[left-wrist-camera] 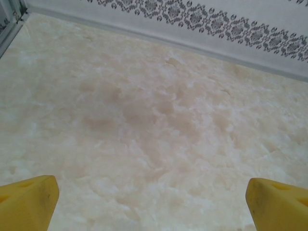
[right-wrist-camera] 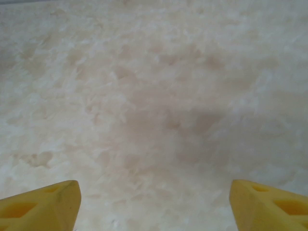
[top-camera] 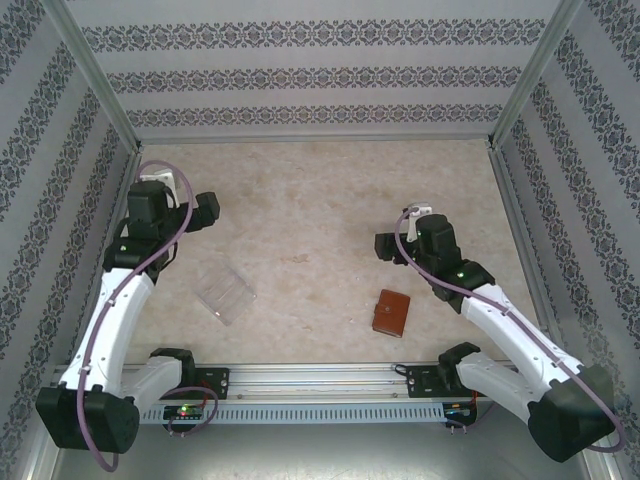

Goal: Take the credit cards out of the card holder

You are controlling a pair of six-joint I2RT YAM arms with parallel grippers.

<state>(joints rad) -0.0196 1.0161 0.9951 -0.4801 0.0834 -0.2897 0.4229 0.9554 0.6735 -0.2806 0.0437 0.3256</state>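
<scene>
As both arms hang over table point(top-camera: 300, 200), we note card holder point(top-camera: 391, 313) lying flat, folded shut, reddish-brown, near front rail point(top-camera: 320, 378), close to right arm's base. Right gripper point(top-camera: 386, 245) hovers farther back, apart from it, touching nothing. Its wrist view shows yellow fingers point(right-wrist-camera: 43, 204) spread wide, nothing between, marbled surface below. Left gripper point(top-camera: 206, 211) at far left: jaws likewise wide apart, empty, over bare table. Clear plastic tray point(top-camera: 226, 292) sits beside left arm, well apart from card holder.
</scene>
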